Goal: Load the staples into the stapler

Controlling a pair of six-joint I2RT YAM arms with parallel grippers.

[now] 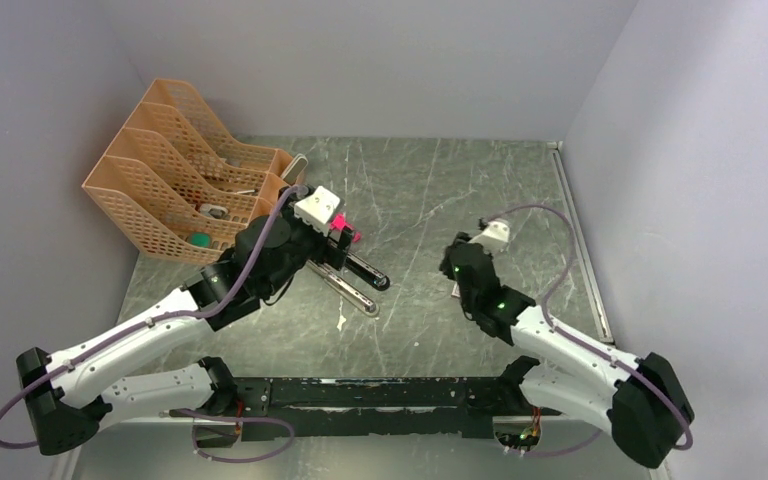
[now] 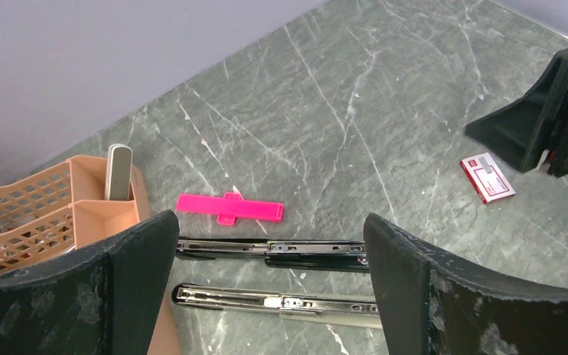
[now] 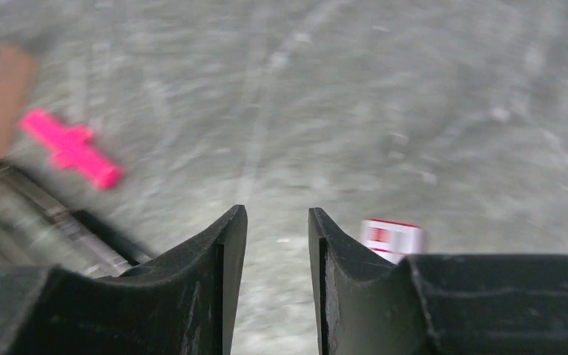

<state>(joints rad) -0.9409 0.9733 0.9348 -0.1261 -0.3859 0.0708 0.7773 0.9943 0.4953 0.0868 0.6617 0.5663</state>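
The black stapler (image 1: 355,282) lies swung open flat on the table left of centre. In the left wrist view it and an open silver-grey stapler (image 2: 281,302) lie side by side. My left gripper (image 2: 270,222) hovers above them, wide open and holding nothing. My right gripper (image 3: 276,214) is right of centre, its jaws a narrow gap apart with only table between them. The white staple box with red print (image 3: 390,238) lies just right of its fingers and shows again in the left wrist view (image 2: 487,177). I cannot make out the staples themselves.
A bright pink plastic piece (image 2: 229,208) lies just beyond the staplers. An orange mesh desk organizer (image 1: 175,170) stands at the back left, with a slim stick (image 2: 118,171) in its end slot. Grey walls close in the table on three sides.
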